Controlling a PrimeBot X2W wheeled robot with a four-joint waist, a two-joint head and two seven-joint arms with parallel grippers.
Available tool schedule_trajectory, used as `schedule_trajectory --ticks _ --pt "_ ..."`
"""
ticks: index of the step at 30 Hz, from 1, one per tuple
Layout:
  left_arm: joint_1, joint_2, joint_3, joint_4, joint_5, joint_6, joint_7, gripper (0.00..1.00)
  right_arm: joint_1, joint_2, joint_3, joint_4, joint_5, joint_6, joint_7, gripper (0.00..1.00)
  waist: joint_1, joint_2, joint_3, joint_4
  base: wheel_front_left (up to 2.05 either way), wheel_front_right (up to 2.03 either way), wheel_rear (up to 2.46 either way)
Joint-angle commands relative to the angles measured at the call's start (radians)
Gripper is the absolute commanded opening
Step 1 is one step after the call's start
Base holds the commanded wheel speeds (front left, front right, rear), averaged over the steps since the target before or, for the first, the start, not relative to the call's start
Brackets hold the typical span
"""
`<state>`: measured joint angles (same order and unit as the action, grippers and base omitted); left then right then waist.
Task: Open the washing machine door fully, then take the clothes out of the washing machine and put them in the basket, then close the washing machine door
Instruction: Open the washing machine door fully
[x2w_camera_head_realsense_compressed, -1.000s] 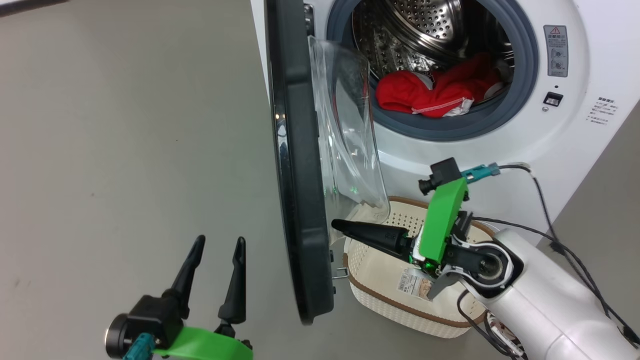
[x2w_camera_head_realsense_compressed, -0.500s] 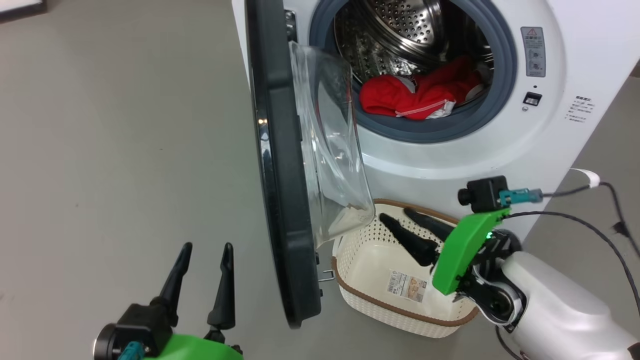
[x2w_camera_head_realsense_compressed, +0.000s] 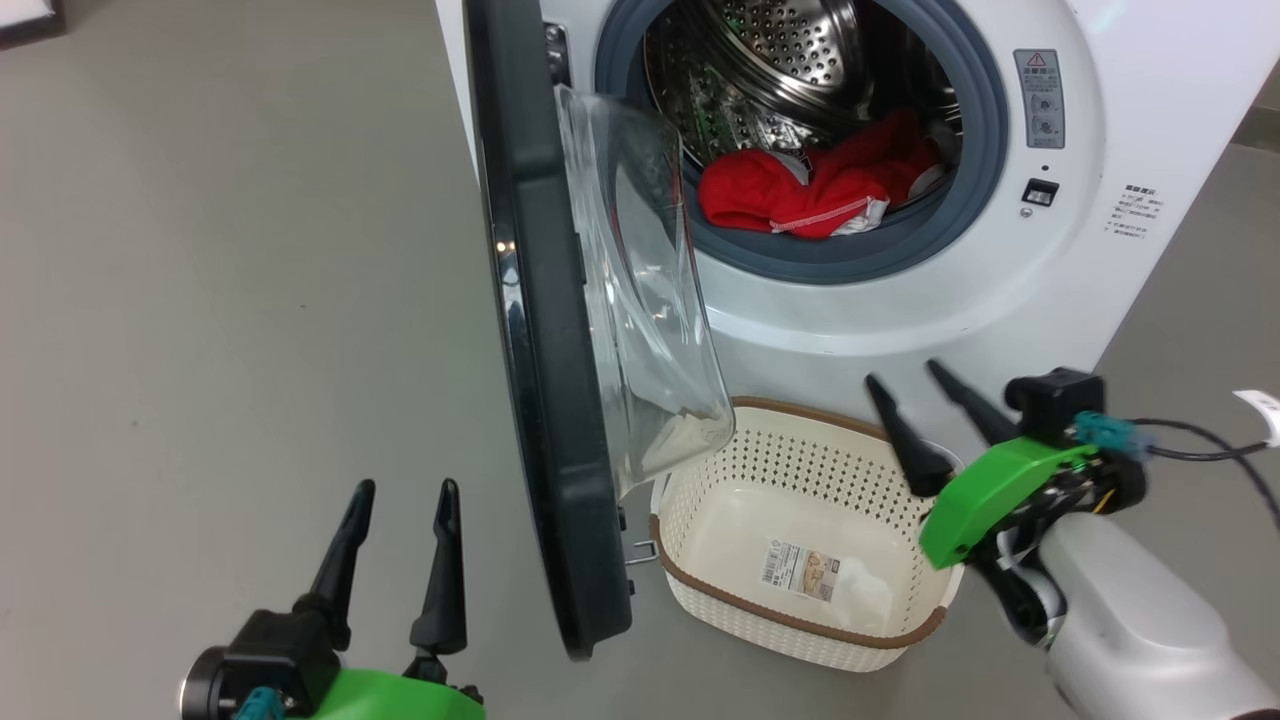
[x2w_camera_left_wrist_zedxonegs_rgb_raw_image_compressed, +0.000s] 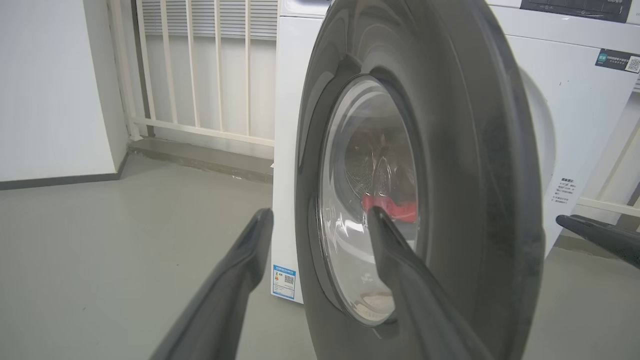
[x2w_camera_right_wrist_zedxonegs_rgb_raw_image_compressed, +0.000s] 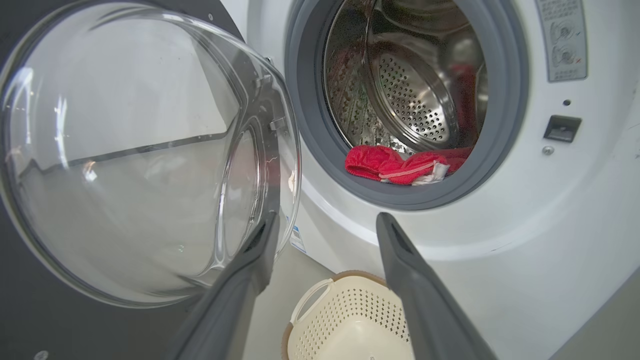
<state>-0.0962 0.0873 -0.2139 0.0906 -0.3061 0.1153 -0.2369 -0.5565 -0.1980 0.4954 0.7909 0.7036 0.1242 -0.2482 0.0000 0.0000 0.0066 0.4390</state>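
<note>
Inside the washing machine lie the clothes; the basket holds, seemingly, one sticker; left tool, right tool gape.

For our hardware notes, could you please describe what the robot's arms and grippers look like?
Both the left gripper and right gripper have two long, tapering black fingers on a bright green bracket. Each wrist carries a small black camera with a teal connector. Thin black cables trail from the right one, whose forearm is glossy white.
</note>
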Motion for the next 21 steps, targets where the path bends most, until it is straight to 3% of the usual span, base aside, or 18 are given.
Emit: schedule_trajectory --ticks 1,10,16,21 --pt "-0.004 0.018 0.033 -0.031 0.011 0.006 -0.009 1.00 0.019 0.014 -0.059 -0.048 -0.074 0.007 -0.013 1.00 0.0000 0.0000 -0.001 -0.002 0.00 0.00 0.00" --pt "-0.007 0.021 0.029 -0.028 0.012 0.002 -0.015 1.00 0.204 0.118 -0.359 -0.290 -0.386 0.007 -0.013 1.00 0.0000 0.0000 -0.002 -0.005 0.00 0.00 0.00" --pt "-0.009 0.019 0.026 -0.026 0.013 0.001 -0.019 1.00 0.300 0.145 -0.409 -0.392 -0.472 0.007 -0.013 1.00 0.0000 0.0000 -0.006 -0.006 0.00 0.00 0.00" --pt "-0.004 0.019 0.027 -0.025 0.010 0.000 -0.021 1.00 0.366 0.147 -0.392 -0.450 -0.464 0.007 -0.013 1.00 0.0000 0.0000 -0.009 -0.006 0.00 0.00 0.00"
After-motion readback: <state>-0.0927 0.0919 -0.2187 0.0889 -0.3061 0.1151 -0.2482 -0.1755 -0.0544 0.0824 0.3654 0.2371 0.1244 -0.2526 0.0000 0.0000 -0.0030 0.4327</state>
